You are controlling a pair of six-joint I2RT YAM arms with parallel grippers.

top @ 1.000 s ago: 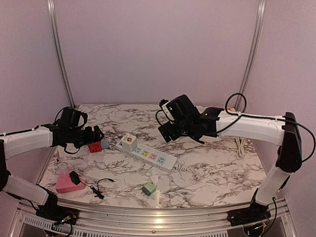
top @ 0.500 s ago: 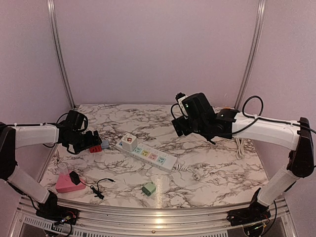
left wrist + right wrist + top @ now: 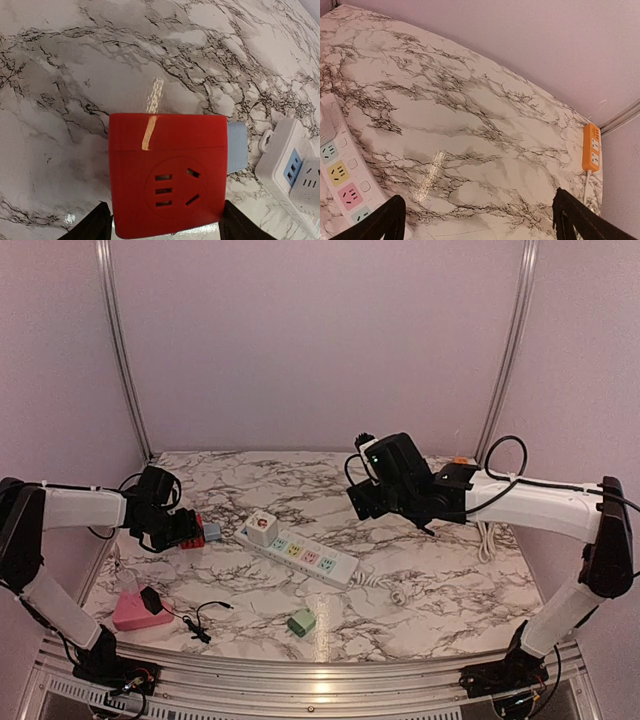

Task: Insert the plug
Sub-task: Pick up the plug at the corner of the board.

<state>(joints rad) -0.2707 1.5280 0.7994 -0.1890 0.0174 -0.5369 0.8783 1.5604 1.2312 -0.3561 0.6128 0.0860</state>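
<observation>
Tabletop [image 3: 450, 575] marble-patterned, white with dark veins; a pale streak of glare [image 3: 431, 175] from light above. Back wall [image 3: 320, 340] plain, pale lilac; side walls the same tone. Metal posts [image 3: 121, 350] in both rear corners. Aluminium rail [image 3: 320, 682] along the near edge.

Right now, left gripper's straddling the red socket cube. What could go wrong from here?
1. The left gripper flanks only the near end of the red socket cube. A grip that shallow may let it pivot or slip.
2. The blue-grey block sits against the cube's side and could get dragged toward the white power strip.
3. The right gripper hangs open above the table, so nothing steadies the strip.
</observation>
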